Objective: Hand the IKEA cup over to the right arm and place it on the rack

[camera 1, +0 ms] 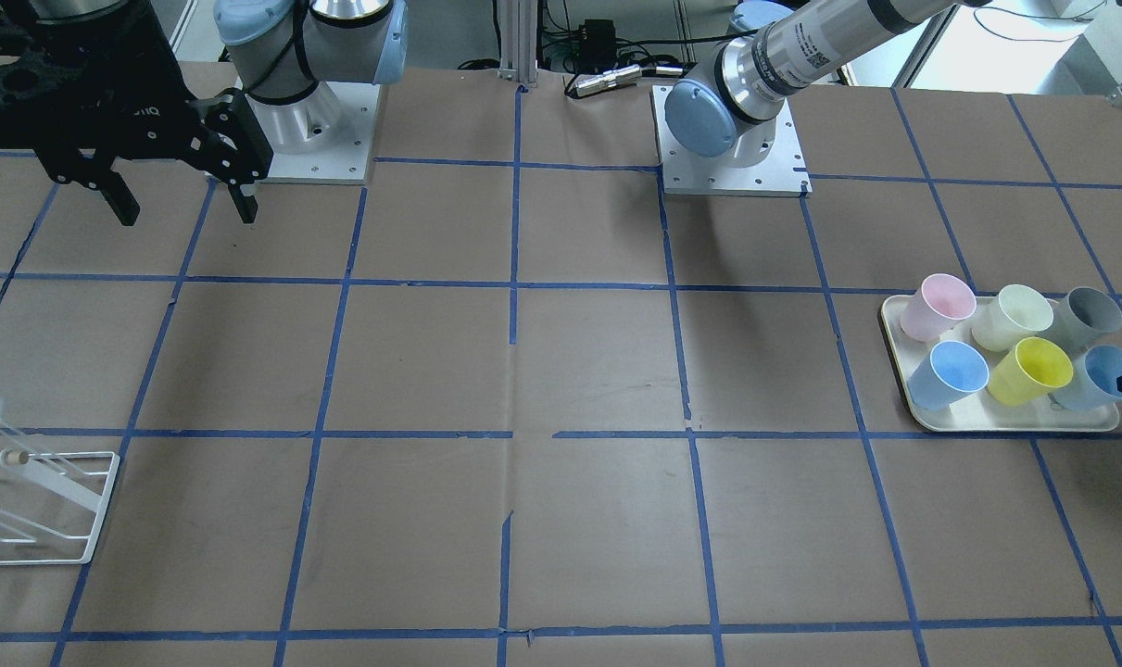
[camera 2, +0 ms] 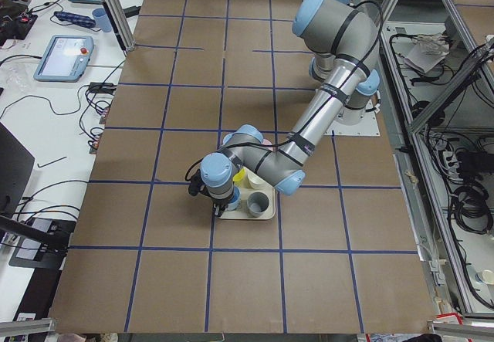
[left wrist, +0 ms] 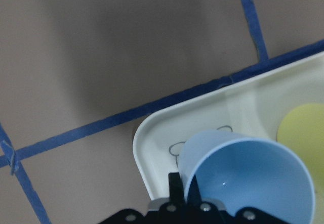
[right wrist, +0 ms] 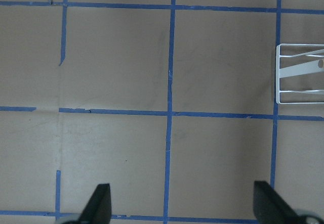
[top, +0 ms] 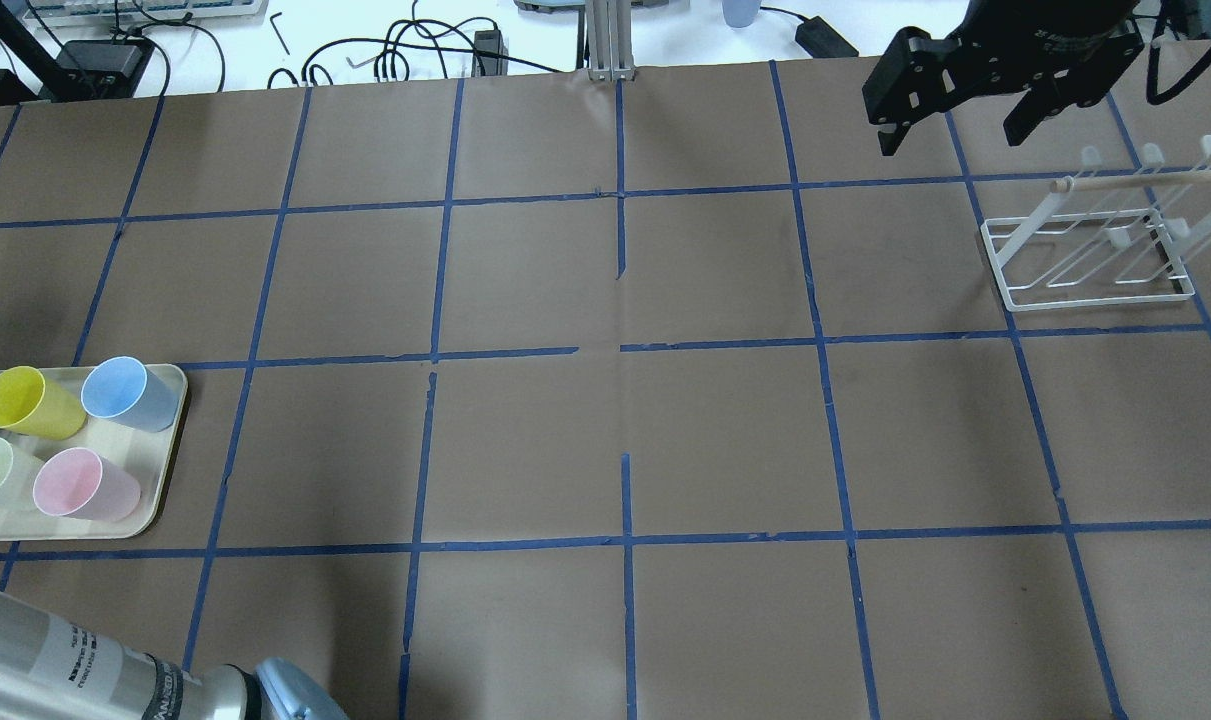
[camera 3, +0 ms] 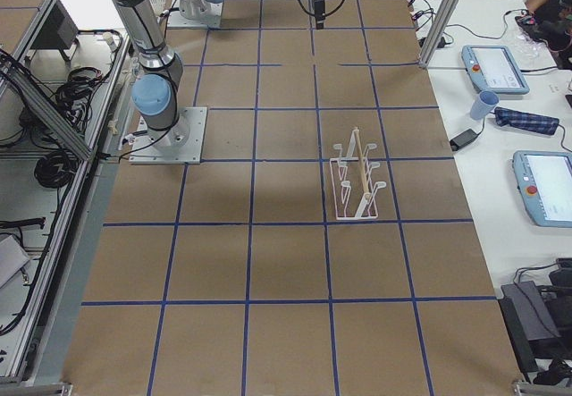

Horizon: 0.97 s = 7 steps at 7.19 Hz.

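At left tool, finger outside IKEA cup rim, closure can't tell; right tool wide, likely awaiting handover.

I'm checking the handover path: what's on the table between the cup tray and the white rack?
Nothing stands there. In the overhead exterior view, only brown paper with blue tape lines lies between the tray and the rack.

Count's in: six cups on one tray, that's two blue, one each pink, yellow, grey, pale green. One rack. Two arms.
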Tool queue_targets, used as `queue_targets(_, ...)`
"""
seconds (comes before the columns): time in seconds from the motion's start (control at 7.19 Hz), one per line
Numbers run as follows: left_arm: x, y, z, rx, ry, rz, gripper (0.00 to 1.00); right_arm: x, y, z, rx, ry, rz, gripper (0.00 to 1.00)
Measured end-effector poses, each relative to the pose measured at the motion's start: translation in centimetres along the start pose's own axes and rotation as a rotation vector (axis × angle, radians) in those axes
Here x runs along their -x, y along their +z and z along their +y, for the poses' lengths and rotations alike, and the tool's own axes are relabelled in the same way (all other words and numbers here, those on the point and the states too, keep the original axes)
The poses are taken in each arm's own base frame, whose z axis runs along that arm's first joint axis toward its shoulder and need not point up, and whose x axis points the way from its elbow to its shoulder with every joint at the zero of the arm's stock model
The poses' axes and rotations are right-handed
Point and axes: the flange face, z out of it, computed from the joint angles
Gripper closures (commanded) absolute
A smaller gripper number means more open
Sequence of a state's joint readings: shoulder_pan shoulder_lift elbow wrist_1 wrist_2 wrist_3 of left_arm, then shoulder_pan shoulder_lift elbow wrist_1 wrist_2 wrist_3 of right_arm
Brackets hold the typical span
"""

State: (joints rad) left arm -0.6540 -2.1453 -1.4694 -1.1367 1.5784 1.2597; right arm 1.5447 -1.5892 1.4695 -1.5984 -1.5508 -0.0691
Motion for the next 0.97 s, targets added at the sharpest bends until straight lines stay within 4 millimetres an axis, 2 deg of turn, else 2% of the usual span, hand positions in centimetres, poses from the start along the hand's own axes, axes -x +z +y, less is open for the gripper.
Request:
queue_targets(0.28,0.2,-1.7,0.0,-0.008,0.004,-0.014,1.00,0.0,0.0,0.0,0.000,0.000,0.000,0.00)
queue_targets(0.42,0.5,-3.6,-0.2,-0.023,0.013,-0.017,1.00,0.0,0.0,0.0,0.000,0.000,0.000,0.00)
queue_targets(0.7,0.6,-9.1,-1.5,-0.097,0.044,0.033,1.00,0.0,0.0,0.0,0.000,0.000,-0.001,0.00)
queue_targets(0.83,-0.7,-12.3,-2.1,-0.159,0.045,0.118,1.00,0.0,0.0,0.0,0.001,0.001,-0.002,0.00)
queue_targets(0.97,-3.0,-15.3,-3.0,-0.218,0.041,0.220,1.00,-0.2,0.0,0.0,0.008,0.006,-0.011,0.00)
